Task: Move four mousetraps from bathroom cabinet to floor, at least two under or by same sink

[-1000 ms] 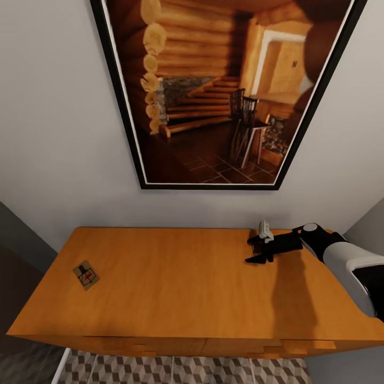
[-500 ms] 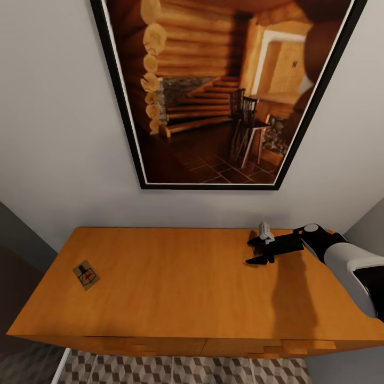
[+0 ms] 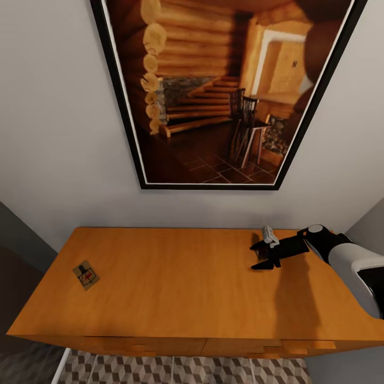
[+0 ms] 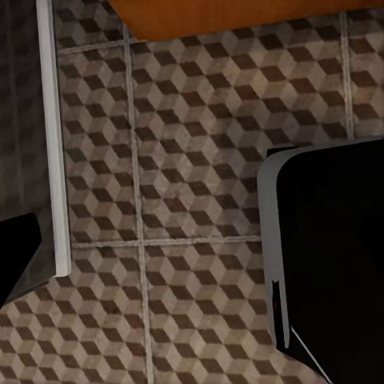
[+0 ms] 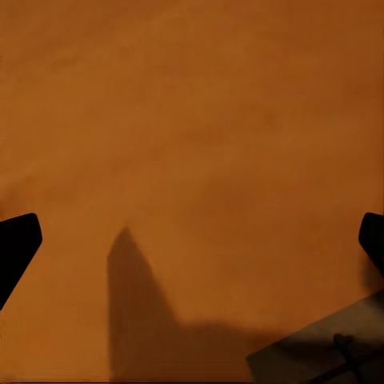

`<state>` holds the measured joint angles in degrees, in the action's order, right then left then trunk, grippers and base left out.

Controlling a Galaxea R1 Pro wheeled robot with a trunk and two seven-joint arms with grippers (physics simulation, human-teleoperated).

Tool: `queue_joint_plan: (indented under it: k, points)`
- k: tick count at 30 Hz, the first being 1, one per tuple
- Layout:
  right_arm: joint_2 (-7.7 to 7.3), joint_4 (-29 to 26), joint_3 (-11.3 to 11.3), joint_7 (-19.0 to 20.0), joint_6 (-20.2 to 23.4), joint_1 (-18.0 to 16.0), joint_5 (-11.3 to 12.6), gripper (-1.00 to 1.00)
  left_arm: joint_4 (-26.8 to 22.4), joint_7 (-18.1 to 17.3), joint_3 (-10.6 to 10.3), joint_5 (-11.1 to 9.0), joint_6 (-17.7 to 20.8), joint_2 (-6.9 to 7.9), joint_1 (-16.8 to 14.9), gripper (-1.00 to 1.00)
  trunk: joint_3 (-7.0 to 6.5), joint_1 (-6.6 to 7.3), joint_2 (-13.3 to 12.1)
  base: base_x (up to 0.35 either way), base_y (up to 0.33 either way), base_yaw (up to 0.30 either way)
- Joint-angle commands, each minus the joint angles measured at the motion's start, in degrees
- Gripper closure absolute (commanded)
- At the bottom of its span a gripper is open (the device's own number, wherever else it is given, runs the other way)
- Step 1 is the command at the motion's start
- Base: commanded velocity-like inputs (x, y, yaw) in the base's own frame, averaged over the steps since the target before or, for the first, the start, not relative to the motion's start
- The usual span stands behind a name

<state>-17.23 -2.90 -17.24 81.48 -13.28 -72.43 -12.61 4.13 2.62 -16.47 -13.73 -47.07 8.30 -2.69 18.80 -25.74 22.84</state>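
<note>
On top of the orange-brown cabinet (image 3: 176,277), near its left end, 1 mousetrap (image 3: 86,275) lies flat on the wood with its red spot facing up, well apart from the right gripper (image 3: 262,256), which hangs above the far right corner of the same top. That gripper's 2 black fingers are spread wide, holding nothing; the right wrist view shows their dark tips (image 5: 18,244) at opposite edges over bare wood, with a fingertip shadow between them. A second mousetrap (image 5: 320,356) shows as a tan corner with dark metal at the edge of that wrist view, lying on the cabinet top just beside the spread fingers (whether a finger touches it I cannot tell). A large black-framed picture (image 3: 224,90) of a log-cabin interior hangs on the wall behind the cabinet. Cube-patterned bathroom floor (image 4: 184,184) shows under the left wrist camera and below the cabinet's front edge. Whether the left gripper is spread or closed cannot be told.
</note>
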Motion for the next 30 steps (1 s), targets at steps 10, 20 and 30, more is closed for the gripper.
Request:
queue_joint_plan:
  k: [10,20,30]
  points:
    - [-0.17,0.1,-3.4,0.3,-0.4,0.0,-0.3,-1.0,0.2,0.3,-0.5,-0.2,-0.3,-0.04,-0.1,-1.0,-0.62,-0.04,0.1,0.0,0.0,0.0]
    - [-0.17,0.1,-3.4,0.2,-0.4,0.0,-0.3,-1.0,0.2,0.3,-0.5,-0.2,-0.3,-0.04,-0.1,-1.0,-1.52,-0.04,0.1,0.0,0.0,0.0]
    - [-0.17,0.1,-3.5,0.2,-0.4,0.0,-0.3,-1.0,0.2,0.3,-0.5,-0.2,-0.3,-0.04,-0.1,-1.0,-2.19,-0.04,0.1,0.0,0.0,0.0]
